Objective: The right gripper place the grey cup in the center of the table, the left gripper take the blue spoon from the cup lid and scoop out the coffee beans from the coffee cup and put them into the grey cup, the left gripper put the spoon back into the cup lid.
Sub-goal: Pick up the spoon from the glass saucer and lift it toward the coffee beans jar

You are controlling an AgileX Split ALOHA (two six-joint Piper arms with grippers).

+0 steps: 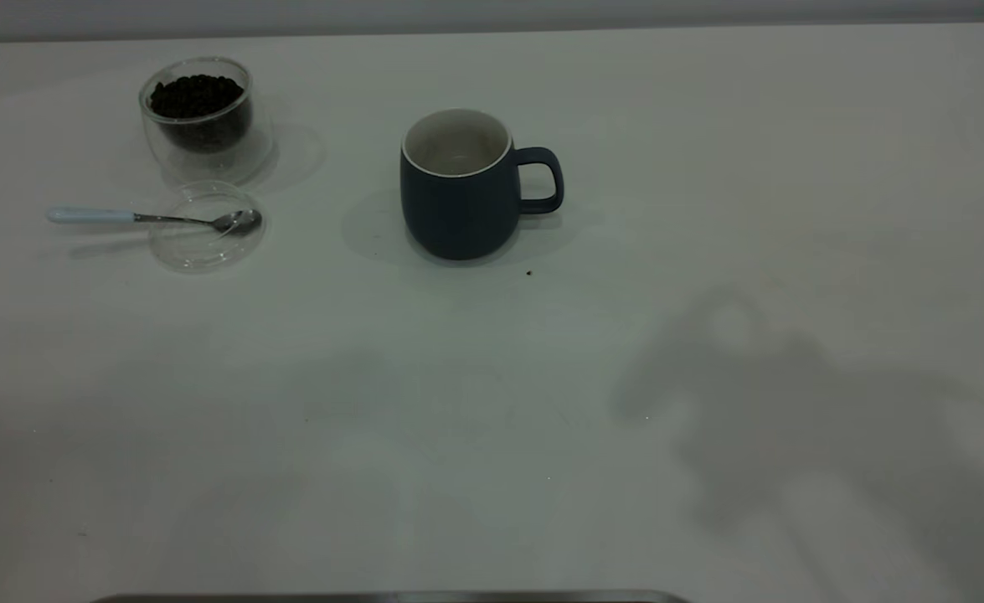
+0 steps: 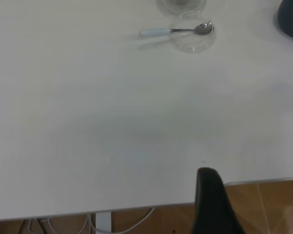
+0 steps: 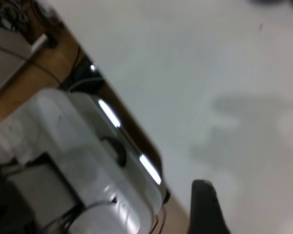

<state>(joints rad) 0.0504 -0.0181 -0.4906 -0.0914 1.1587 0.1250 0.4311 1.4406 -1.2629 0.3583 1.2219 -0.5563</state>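
White and bare, the desk (image 1: 709, 167) already carries the grey cup (image 1: 456, 188) near its middle, empty inside. Bring your left pincer (image 2: 212, 200) to the blue spoon (image 1: 152, 218), whose bowl rests in the cup lid (image 1: 207, 228) below the coffee cup (image 1: 203, 117); take the handle level. Whether either pincer is apart or together I cannot tell.

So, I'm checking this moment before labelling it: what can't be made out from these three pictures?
- Left gripper: left wrist view shows one dark finger, cut off by the frame edge; open or shut unclear.
- Right gripper: the same in the right wrist view.
- Both arms: outside the exterior view.
- Grey cup: only a corner shows in the left wrist view.
- Coffee cup: its top is cut off there.
- Dark speck beside the grey cup: too small to identify.
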